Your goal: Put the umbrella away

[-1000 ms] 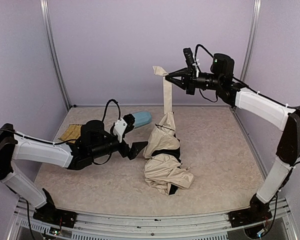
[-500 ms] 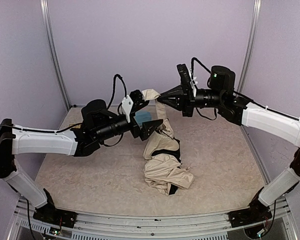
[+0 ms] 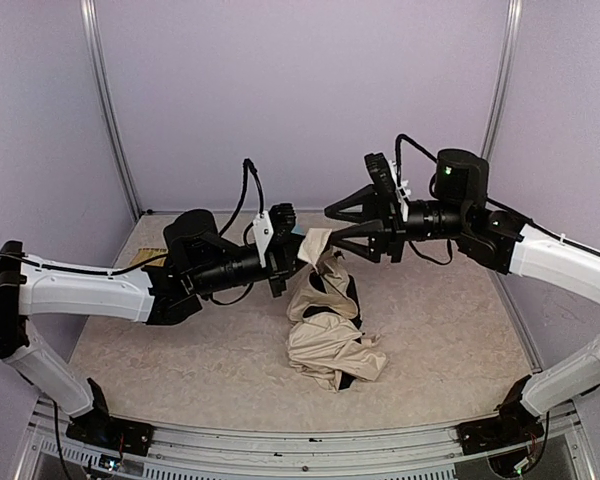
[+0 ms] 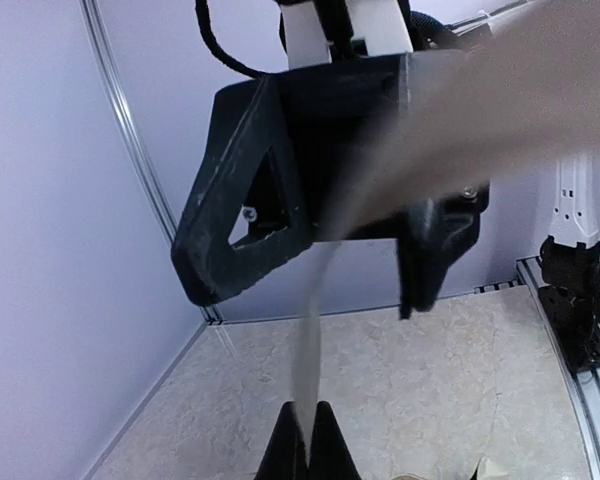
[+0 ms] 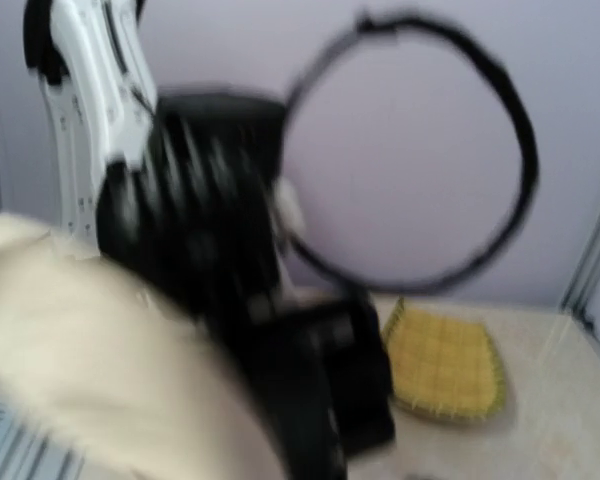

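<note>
The bag (image 3: 325, 335) lies crumpled on the table, cream-beige fabric with black lining showing. Its beige strap (image 3: 317, 243) rises from the heap to my left gripper (image 3: 302, 250), which is shut on it above the table. In the left wrist view the strap (image 4: 310, 345) runs up from between my closed fingertips, at my left gripper (image 4: 308, 438). My right gripper (image 3: 330, 227) stands open just right of the strap end, its fingers on either side of it. The right wrist view is blurred, showing beige fabric (image 5: 90, 370) and the black left gripper (image 5: 290, 340).
A woven yellow tray (image 5: 445, 365) lies on the table at the back left, behind the left arm. Purple walls with metal posts (image 3: 110, 120) enclose the table. A rail (image 3: 280, 440) runs along the near edge.
The right gripper came toward the near edge with the strap, then opened and let it go. The left gripper rose to the strap and shut on it.
</note>
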Available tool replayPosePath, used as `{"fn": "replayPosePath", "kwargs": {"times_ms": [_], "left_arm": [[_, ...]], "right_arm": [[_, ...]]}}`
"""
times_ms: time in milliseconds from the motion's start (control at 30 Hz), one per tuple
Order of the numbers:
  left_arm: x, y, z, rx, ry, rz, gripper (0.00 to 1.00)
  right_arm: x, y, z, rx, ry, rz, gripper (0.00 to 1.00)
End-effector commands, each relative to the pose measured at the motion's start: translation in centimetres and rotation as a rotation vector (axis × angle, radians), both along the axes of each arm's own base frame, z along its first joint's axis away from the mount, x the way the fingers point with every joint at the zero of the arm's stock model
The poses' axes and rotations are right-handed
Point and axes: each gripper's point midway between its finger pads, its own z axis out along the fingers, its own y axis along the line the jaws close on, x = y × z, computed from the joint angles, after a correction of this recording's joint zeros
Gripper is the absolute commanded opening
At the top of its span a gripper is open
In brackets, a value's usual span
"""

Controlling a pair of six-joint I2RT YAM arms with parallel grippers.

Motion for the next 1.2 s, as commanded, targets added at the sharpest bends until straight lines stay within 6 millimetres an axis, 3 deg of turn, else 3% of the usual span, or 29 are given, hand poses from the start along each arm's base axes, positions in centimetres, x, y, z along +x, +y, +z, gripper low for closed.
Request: {"fn": "replayPosePath", "kwargs": {"times_ms": [0, 100, 233, 433, 667, 767, 867, 1033, 1100, 1167], "left_arm": [[-2.5, 1.5, 1.5, -0.039, -0.024, -0.029, 0.0], [-4.7, 1.7, 0.5, -0.002, -0.019, -0.068, 0.0], [-7.7, 2.1, -0.7, 0.05, -0.035, -0.11, 0.0], [-9.4, 3.3, -1.5, 0.061, -0.008, -0.121, 0.0], [-12.5, 2.3, -3.8, 0.153, 0.055, -0.203, 0.0], [-12.4, 2.5, -5.3, 0.199, 0.086, -0.18, 0.0], [-12.5, 2.7, -5.4, 0.198, 0.099, -0.18, 0.0], [-12.6, 2.3, -6.0, 0.213, 0.082, -0.192, 0.0], [-12.4, 2.1, -6.5, 0.228, 0.079, -0.186, 0.0], [-12.1, 1.8, -7.1, 0.255, 0.066, -0.178, 0.0]], "right_arm": [[-0.3, -1.7, -1.9, -0.071, 0.011, -0.081, 0.73], [0.4, -3.0, -3.8, -0.114, 0.046, -0.149, 0.89], [2.6, -3.9, -8.0, -0.21, 0.151, -0.246, 0.93], [4.6, -3.3, -17.2, -0.433, 0.298, -0.286, 0.88], [4.9, -2.2, -25.0, -0.556, 0.455, -0.246, 0.8], [5.1, -2.8, -28.4, -0.605, 0.52, -0.307, 0.79], [5.4, -3.6, -31.7, -0.661, 0.594, -0.387, 0.77], [5.9, -3.9, -35.3, -0.694, 0.663, -0.469, 0.7], [7.8, -4.5, -35.6, -0.686, 0.644, -0.581, 0.67], [10.7, -5.4, -34.7, -0.644, 0.591, -0.722, 0.64]]}}
